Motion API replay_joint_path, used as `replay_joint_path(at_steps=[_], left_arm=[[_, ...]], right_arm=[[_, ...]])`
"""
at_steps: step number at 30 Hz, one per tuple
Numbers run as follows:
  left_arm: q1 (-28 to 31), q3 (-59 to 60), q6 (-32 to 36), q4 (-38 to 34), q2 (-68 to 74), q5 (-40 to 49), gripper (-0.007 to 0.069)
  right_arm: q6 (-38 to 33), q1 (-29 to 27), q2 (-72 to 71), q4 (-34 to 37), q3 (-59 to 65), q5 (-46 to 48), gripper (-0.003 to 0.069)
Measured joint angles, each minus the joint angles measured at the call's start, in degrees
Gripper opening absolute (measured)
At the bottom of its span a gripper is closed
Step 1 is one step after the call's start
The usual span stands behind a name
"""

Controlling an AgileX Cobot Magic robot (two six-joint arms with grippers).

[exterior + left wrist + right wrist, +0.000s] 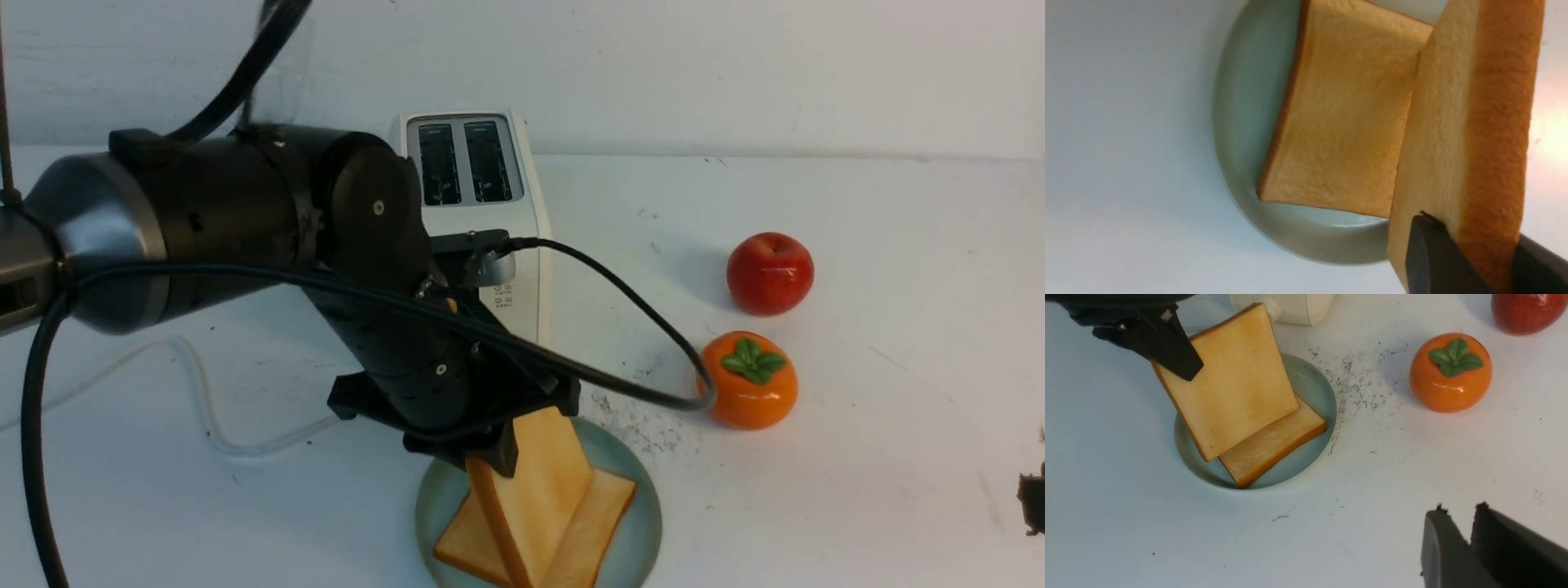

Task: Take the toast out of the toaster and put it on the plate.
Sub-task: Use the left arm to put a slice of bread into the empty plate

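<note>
Golden toast (543, 478) — two slices, one teal plate (642, 531).

The toaster (465, 216) blocks behind the plate (645, 506), persimmon (749, 384) (and apple (770, 273)) rightward; table (245, 506) leftward open.

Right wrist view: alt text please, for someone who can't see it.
The left gripper holds a toast slice tilted above a second slice lying flat on the teal plate. An orange persimmon and red apple sit nearby on the table; the right gripper is empty.
</note>
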Motion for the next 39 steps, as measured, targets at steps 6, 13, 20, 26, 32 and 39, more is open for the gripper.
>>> replay_joint_path(at_steps=[6,13,20,26,32,39], left_arm=[[0.00,-0.05,2.37,-3.52,0.00,-0.77,0.0101],[0.00,-0.65,2.57,-6.57,0.00,-2.81,0.0101],[0.00,-1.65,2.70,-6.79,-1.75,-4.98,0.0101],[0.00,-1.65,2.70,-6.02,-1.37,-3.14,0.0101],[0.00,-1.65,2.70,-5.03,3.70,-3.79,0.0101],[0.00,-2.03,1.63,-1.47,6.38,-4.68,0.0115]], right_arm=[[0.00,0.00,0.00,0.00,0.00,0.00,0.0117],[0.00,0.00,0.00,0.00,0.00,0.00,0.0117],[0.00,0.00,0.00,0.00,0.00,0.00,0.0117],[0.00,0.00,0.00,0.00,0.00,0.00,0.0120],[0.00,0.00,0.00,0.55,0.00,0.00,0.0124],[0.00,0.00,0.00,0.55,0.00,0.00,0.0126]])
